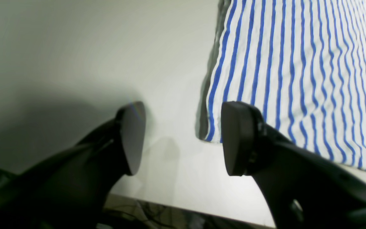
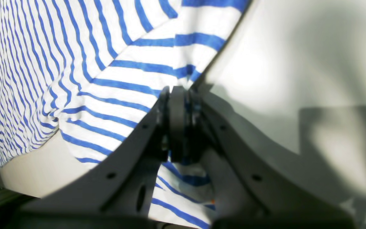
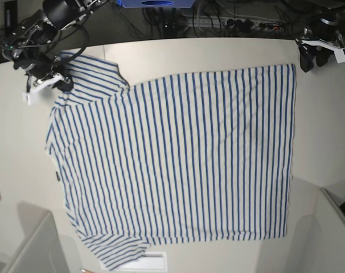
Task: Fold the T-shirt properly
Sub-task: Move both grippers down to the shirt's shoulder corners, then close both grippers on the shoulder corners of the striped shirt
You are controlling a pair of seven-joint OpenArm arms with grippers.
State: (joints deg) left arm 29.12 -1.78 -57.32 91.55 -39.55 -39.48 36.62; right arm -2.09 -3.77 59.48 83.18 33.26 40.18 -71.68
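One T-shirt (image 3: 178, 159) lies flat mid-desk; right gripper (image 2: 178, 95) clenched on a sleeve at far-left corner; left gripper (image 1: 183, 138) released beside far-right hem; its lower sleeve is wholly in view

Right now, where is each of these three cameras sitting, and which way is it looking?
Left wrist: rides the left arm, looking past the open left hand at the T-shirt corner on the table.
Right wrist: rides the right arm; the right hand pinches a sleeve.
Base: overhead, looking down; both arms show at the far corners.
All three share the striped T-shirt.
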